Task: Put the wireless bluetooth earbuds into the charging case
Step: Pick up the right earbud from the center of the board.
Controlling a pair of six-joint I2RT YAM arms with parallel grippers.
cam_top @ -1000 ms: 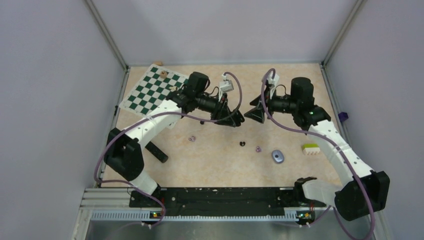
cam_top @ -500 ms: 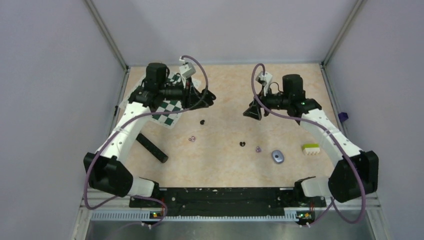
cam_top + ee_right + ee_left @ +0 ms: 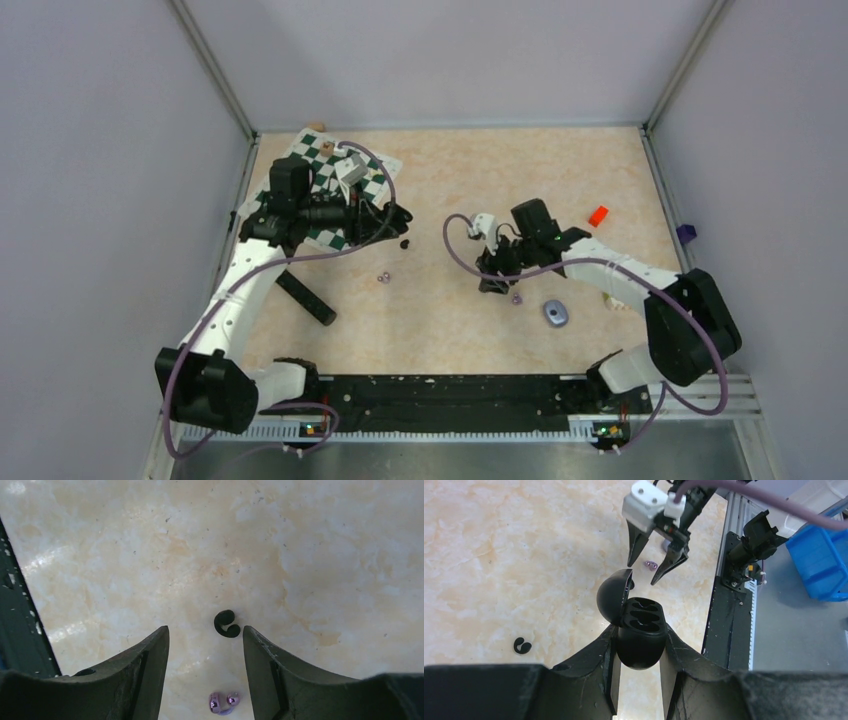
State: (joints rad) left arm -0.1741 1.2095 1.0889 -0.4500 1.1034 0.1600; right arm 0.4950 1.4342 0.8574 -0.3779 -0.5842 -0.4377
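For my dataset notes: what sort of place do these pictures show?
Likely a robot test cell in a laboratory: plain walls enclose the marbled table, an aluminium rail edges it, and a blue bin stands beside.

Top view: high over the near edge, looking down on the whole table [image 3: 440,170]. Left wrist: raised, sighting past the black charging case [image 3: 640,640] toward the right gripper [image 3: 641,574]. Right wrist: close, straight down (both wrists catch one purple earbud [image 3: 222,702]).

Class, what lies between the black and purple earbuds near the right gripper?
Only bare table between black earbud and purple earbud, in the right wrist view.
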